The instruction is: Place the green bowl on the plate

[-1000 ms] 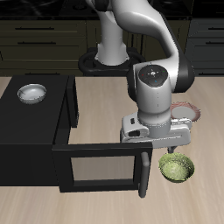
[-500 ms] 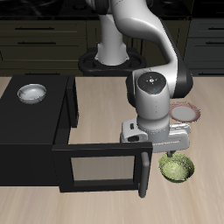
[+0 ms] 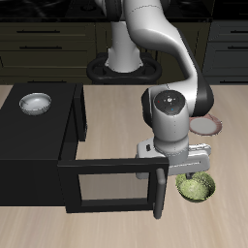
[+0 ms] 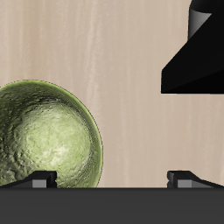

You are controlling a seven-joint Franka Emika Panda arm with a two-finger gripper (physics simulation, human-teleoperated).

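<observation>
One green bowl (image 4: 45, 136), likely rigid, light, slippery-glazed; best pinched at the rim; gripper (image 4: 112, 178) spread wide, grasping nothing.

The pale wooden worktop (image 3: 107, 228) carries the green bowl (image 3: 197, 190) near its front edge, the plate (image 3: 211, 125) farther back, partly hidden by the arm, and a black cabinet (image 3: 34, 145) topped by a metallic bowl (image 3: 36, 102)

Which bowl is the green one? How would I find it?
Find the big black cabinet with its open door. The green bowl sits on the wooden table just past that door, under the robot's hand. It's olive and speckled inside; the other bowl, atop the cabinet, is silvery-white.
</observation>
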